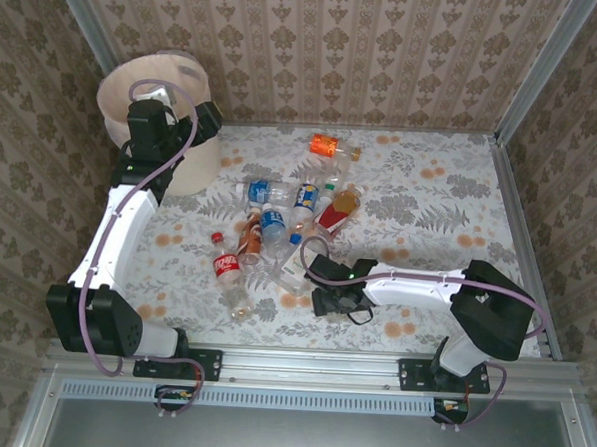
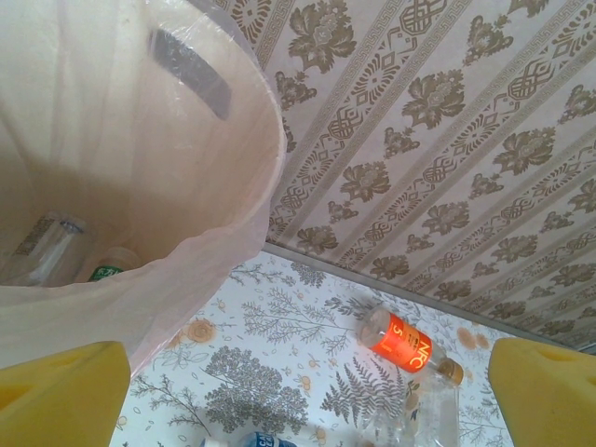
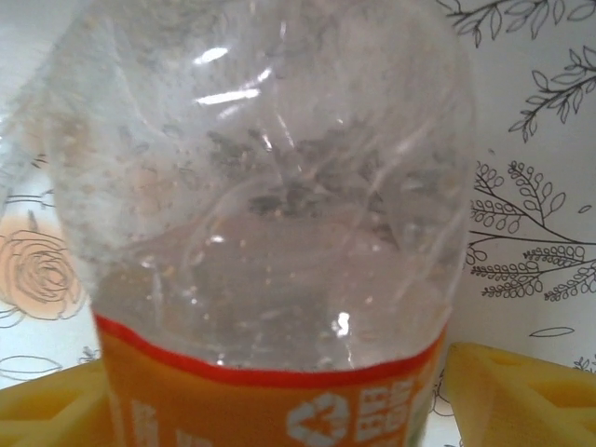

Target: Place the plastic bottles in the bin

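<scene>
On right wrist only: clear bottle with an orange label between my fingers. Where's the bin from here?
Observer: The bin stands at the table's far left corner, beyond the bottle pile from the right hand.
Operator: Left arm in my way there?
Observer: Likely. The left hand hangs over the bin's near rim, open and empty.
</scene>
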